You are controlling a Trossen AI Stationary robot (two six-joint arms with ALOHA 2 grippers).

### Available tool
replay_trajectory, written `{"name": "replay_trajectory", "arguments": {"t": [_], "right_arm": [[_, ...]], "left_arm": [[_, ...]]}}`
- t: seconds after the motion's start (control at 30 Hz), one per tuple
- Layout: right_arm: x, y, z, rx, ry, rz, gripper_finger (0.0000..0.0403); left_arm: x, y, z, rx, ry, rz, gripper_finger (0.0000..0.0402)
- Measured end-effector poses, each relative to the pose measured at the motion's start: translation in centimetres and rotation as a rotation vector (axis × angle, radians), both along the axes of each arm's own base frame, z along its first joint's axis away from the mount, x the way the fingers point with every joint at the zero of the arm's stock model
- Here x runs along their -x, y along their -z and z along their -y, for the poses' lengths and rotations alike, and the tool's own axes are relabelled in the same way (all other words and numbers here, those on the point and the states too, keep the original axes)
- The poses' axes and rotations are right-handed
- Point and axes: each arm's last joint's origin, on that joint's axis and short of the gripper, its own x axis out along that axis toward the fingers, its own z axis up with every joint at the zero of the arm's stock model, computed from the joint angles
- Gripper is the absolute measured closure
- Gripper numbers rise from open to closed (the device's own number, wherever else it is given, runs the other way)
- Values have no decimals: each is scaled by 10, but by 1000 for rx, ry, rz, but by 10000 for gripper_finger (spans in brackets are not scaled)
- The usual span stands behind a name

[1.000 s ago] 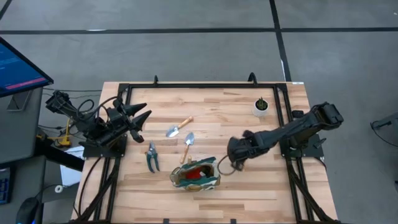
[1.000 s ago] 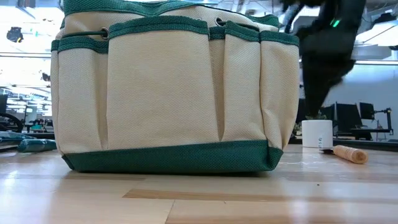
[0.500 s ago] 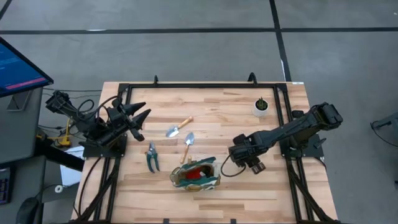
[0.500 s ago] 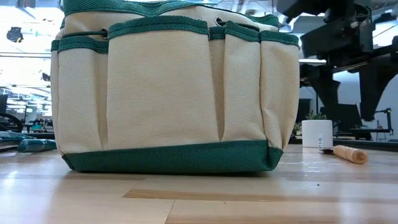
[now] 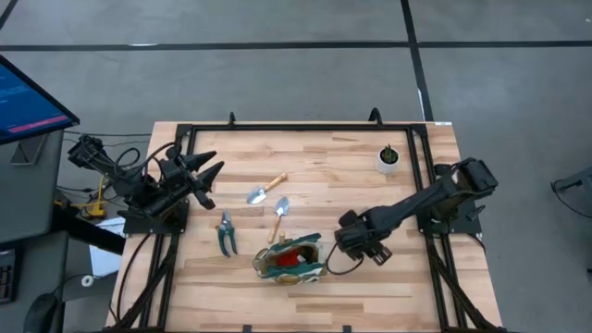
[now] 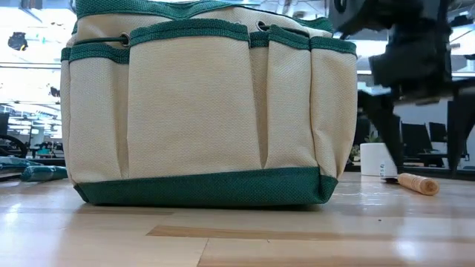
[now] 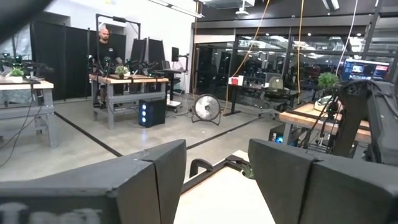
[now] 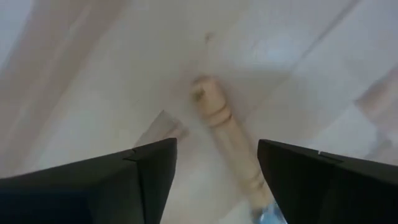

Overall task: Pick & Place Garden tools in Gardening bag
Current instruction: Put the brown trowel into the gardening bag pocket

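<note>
Step in hand: picking a tool for bag.

R gripper point(image 5: 363, 242) hovering just beside bag point(image 5: 291, 260), low over bench point(image 5: 324, 166). Fingers spread wide, holding nothing. R wrist view showing wooden handle point(image 8: 227, 134) lying between open fingers; can't tell which tool.

Trowels point(image 5: 266, 191) and shears point(image 5: 226, 233) lying loose on far side of bag from R gripper.

L gripper point(image 5: 205, 174) waiting at bench edge, open, empty.

Next, prob: lowering over handle, closing on it, lifting, carrying over bag mouth.
</note>
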Motion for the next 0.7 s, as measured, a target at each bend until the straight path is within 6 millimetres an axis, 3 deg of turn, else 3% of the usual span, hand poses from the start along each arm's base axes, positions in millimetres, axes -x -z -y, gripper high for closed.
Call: {"name": "replay_trajectory", "arguments": {"t": [0.13,0.3,0.53,0.7], "right_arm": [[-7,21,-2,25,9,-39,189],[-8,32,-3,65,75,-91,215],[-8,25,-3,52,186,-66,347],[-15,14,0,40,366,9,349]], "left_arm": [[0,0,0,9,-7,3,238],[0,0,0,14,-16,3,238],[0,0,0,16,-15,5,238],[0,0,0,16,-15,7,238]]}}
